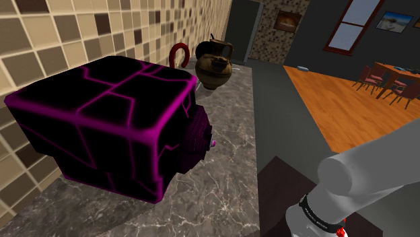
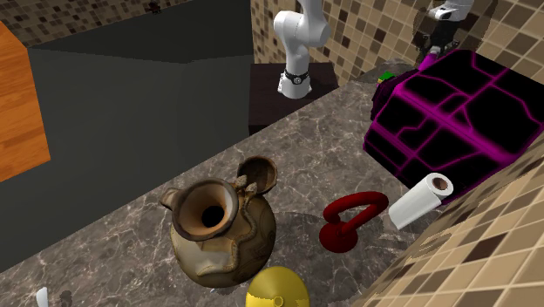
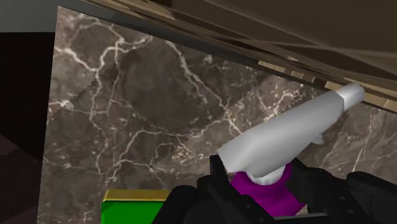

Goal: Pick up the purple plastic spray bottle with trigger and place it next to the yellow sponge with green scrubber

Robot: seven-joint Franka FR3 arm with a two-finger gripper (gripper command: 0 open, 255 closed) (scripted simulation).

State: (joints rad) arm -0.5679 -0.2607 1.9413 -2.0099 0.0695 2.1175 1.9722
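Dark veined marble counter (image 1: pixel 229 195) runs along a tiled wall of tan and brown squares. On it stand one black box crossed with magenta lines (image 1: pixel 114 121), one brown jug (image 1: pixel 214 64), one red kettlebell (image 2: pixel 353 218) and one white paper roll (image 2: pixel 421 199) upright beside the box. One yellow cone-shaped thing (image 2: pixel 275 292) is at the second exterior view's lower edge. One spray bottle (image 3: pixel 280 149), with a purple body under a grey-white trigger head, is clasped between the two black fingers (image 3: pixel 203 197) of the gripper (image 3: pixel 267 202). One sponge (image 3: pixel 130 210), green with a yellow edge, lies just beside the fingers.
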